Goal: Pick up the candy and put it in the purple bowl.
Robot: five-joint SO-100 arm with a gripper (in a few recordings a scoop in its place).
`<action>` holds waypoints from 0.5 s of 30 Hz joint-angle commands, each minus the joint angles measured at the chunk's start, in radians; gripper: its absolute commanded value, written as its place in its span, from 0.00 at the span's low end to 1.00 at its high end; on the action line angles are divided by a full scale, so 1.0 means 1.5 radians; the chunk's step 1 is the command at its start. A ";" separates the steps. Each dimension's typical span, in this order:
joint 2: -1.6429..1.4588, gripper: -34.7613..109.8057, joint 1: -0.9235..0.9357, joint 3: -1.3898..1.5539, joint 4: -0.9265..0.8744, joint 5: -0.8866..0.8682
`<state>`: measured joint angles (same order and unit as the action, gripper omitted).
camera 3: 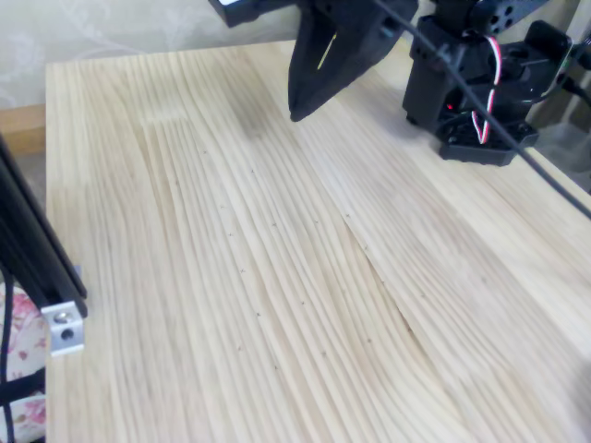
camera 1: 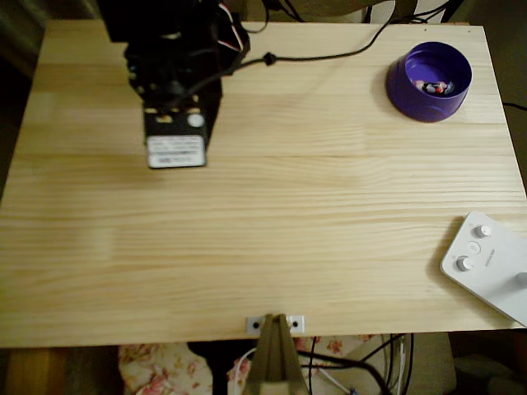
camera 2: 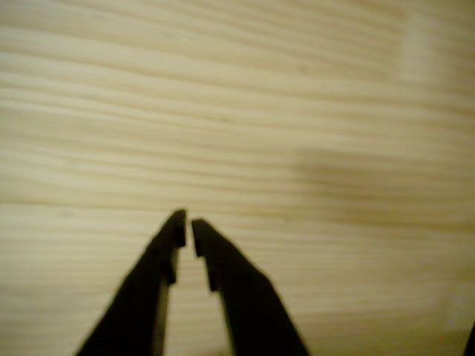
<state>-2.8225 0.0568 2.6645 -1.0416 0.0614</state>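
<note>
Item: candy [camera 1: 435, 86], small wrapped sweet, lying inside the purple bowl [camera 1: 409, 92] on its floor, long axis roughly left to right in the overhead view. Bowl stands near the top right corner of the wooden surface [camera 1: 263, 230] in that view. Item: gripper [camera 2: 187, 226], black, fingers drawn nearly together with only a thin slit between the tips, nothing held; hangs above bare wood. Arm sits at the top left in the overhead view, well apart from the bowl, which lies far to its right across the surface. Judgement: candy already rests in the bowl, so placement looks complete; no further grasp appears needed. Also present: white device with knobs [camera 1: 486, 263], lower right edge.
</note>
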 commanded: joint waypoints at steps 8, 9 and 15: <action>-0.257 0.23 0.078 0.139 -0.053 -0.016; -0.269 0.23 0.078 0.145 -0.057 -0.019; -0.311 0.23 0.075 0.179 -0.078 -0.046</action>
<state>-3.2367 0.1473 2.9314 -1.1397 0.0092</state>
